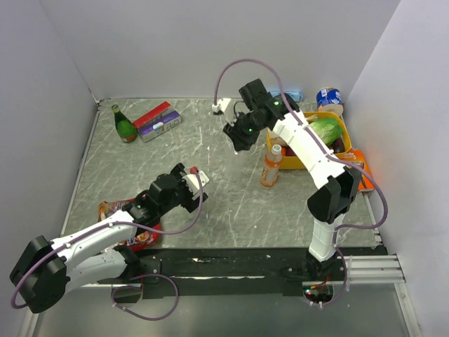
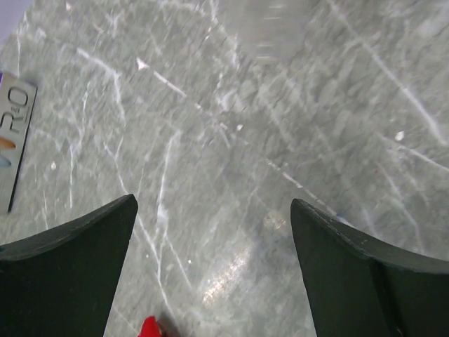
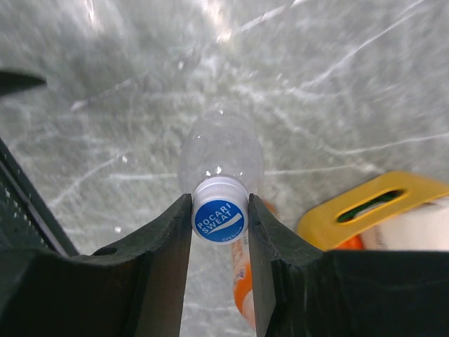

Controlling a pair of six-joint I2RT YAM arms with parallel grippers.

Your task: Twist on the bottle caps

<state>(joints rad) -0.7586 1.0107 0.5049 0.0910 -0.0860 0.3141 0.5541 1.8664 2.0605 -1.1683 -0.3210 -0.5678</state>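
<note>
The grey marbled counter [image 1: 231, 203] spreads under both arms. The left hand [image 2: 212, 203] is released: its dark fingers stand wide apart with only bare counter between them. The right hand [image 3: 219, 200] is clenched on the blue cap [image 3: 220, 219], one finger pressed to each side. That cap sits on the neck of a clear bottle [image 3: 221, 151] that reaches away from the fingertips toward the counter; whether it touches the counter I cannot tell. The yellow basket [image 1: 298, 163] lies to the right hand's right. The bottle of orange liquid [image 1: 271, 168] stands upright just beside the basket — near the right hand but apart from it, and well away from the left hand. A whitish cap [image 1: 276, 149] tops it.
</note>
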